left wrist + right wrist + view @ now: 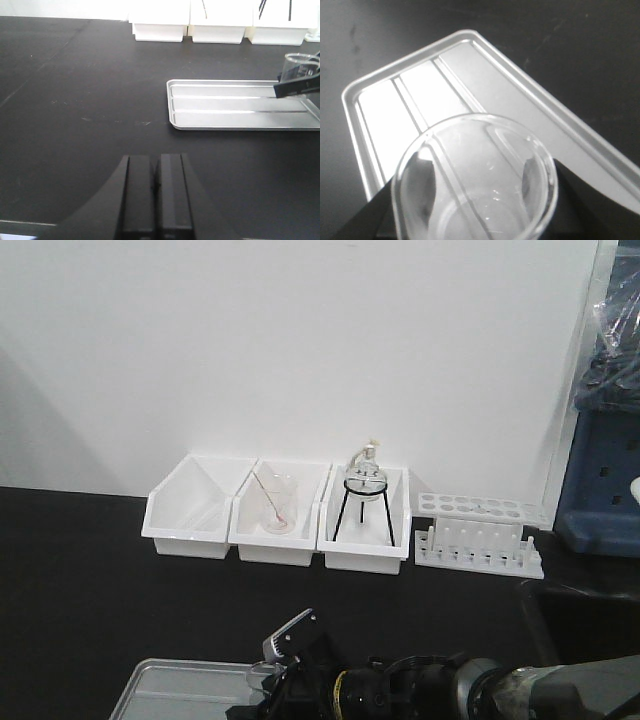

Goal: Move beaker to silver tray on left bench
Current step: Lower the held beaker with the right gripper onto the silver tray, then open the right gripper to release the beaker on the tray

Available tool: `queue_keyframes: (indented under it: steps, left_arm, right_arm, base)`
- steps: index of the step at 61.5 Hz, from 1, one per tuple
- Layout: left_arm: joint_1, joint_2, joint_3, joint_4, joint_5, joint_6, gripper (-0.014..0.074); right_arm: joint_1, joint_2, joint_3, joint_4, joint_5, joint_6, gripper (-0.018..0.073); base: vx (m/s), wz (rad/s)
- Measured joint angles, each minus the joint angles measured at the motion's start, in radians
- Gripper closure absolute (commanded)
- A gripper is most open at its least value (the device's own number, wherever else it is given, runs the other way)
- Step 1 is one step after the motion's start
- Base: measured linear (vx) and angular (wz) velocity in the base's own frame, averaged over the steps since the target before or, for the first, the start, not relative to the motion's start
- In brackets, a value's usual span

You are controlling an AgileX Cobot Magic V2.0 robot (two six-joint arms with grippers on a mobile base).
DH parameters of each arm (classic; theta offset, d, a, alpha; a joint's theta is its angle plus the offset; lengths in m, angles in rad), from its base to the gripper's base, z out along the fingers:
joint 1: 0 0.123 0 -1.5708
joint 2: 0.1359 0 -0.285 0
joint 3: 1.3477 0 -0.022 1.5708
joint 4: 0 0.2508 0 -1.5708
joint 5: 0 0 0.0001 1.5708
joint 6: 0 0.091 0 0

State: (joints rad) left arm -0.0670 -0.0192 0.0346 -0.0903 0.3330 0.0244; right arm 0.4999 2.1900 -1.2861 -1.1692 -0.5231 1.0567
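**Front view.** The right arm [520, 690] enters at 5 o'clock and lies low and nearly level over the black desk [80, 590]. Its wrist points toward 9 o'clock and ends at the right end of the silver tray [170, 690], which sits at 7 o'clock.

**Right wrist view.** The right fingers [362, 215] show as two dark blades at 8 and 4 o'clock. They are clasped on opposite sides of the beaker [475, 150] and hold it upright with its mouth toward the camera. The beaker is clear glass with a thick round rim, and the tray's raised ribs show through its wall and base. It stands over one end of the tray. Whether its base touches the metal cannot be told.

**Left wrist view.** The left fingers [140, 200], at 6 o'clock, are pressed together with only a thin seam between them. They hang low above bare desk, well apart from the tray at 3 o'clock. The beaker appears at 2 o'clock over the tray's right end, with one dark finger crossing its lower part.

**Background.** Three white bins [190, 535] stand at 12 o'clock, and a test-tube rack [480, 540] stands just beside them at 3 o'clock.
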Motion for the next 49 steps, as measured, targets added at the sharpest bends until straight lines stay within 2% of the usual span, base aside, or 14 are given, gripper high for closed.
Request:
queue_keyframes:
  steps: [29, 38, 49]
  left_arm:
    - [0.0, 0.0, 0.0, 0.0, 0.0, 0.0, 0.0595]
    - [0.0, 0.0, 0.0, 0.0, 0.0, 0.0, 0.0595]
    - [0.0, 0.0, 0.0, 0.0, 0.0, 0.0, 0.0595]
  right_arm:
    - [0.021, 0.058, -0.011, 0.018, -0.009, -0.012, 0.0547]
    - [0.042, 0.058, -0.017, 0.027, 0.022, -0.015, 0.0499]
    - [0.043, 0.058, -0.018, 0.029, 0.027, -0.015, 0.0387]
  base:
    - [0.0, 0.0]
    - [0.0, 0.0]
    - [0.0, 0.0]
